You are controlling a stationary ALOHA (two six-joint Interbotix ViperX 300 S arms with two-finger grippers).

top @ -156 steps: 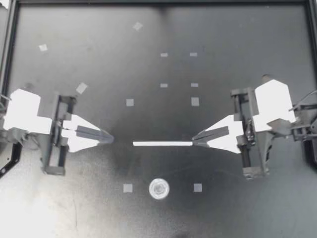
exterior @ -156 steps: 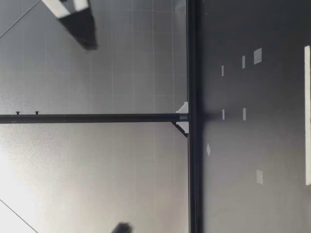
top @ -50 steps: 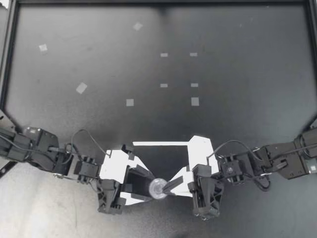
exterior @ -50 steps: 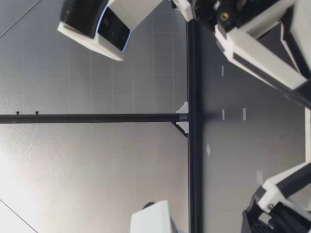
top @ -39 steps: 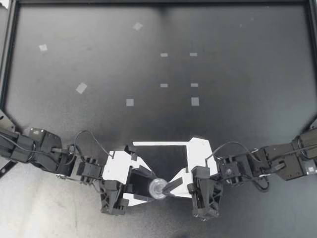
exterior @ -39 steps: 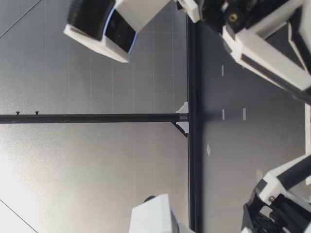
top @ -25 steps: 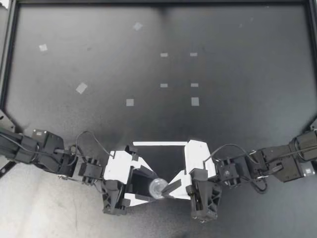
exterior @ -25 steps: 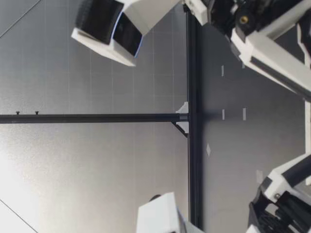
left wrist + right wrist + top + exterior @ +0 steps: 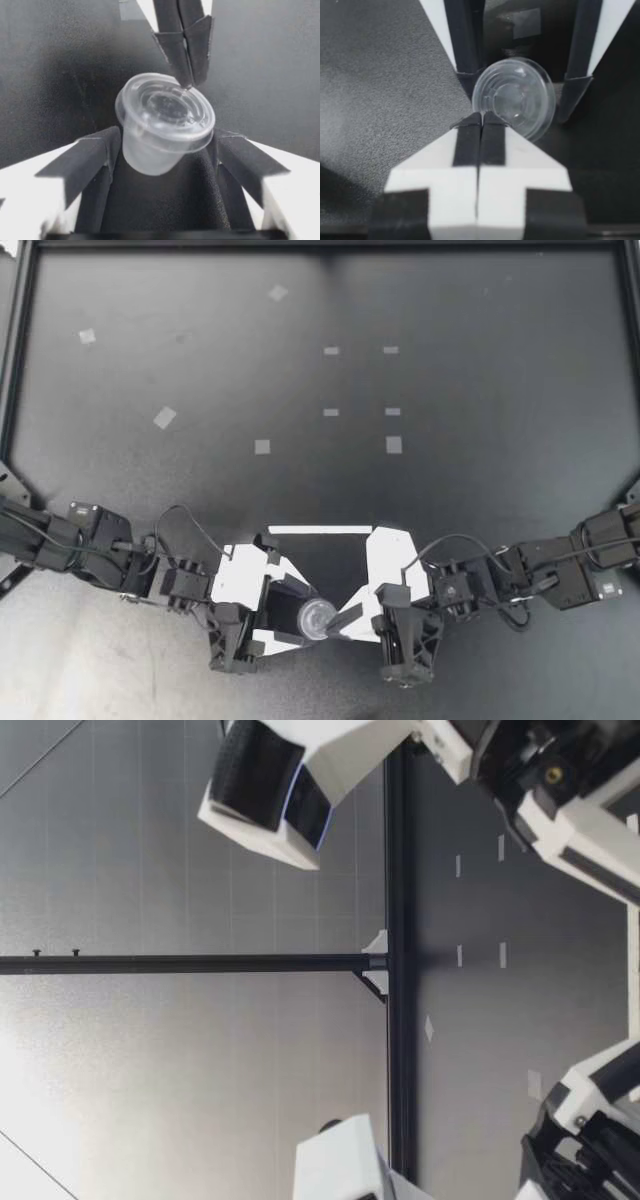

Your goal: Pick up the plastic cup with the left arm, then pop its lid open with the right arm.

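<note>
Cup (image 9: 318,618) between open left fingers (image 9: 294,591), closed right fingers (image 9: 347,618) touching its rim.

A matt black desk (image 9: 480,300) fills the top view. A black frame rail (image 9: 320,245) runs along its 12 o'clock edge and down both sides. Pale squares of tape (image 9: 262,446) dot the surface: loose ones toward 10 and 11 o'clock, and a tidy grid of smaller marks (image 9: 331,350) near the centre. Toward 7 o'clock lies a grey sheen (image 9: 80,660). Beyond the desk's far edge stands a grey gridded wall panel (image 9: 200,1050). An upright black post (image 9: 200,962) rises before it, with a white bracket (image 9: 376,942) at its foot. Light glares high on the panel.
</note>
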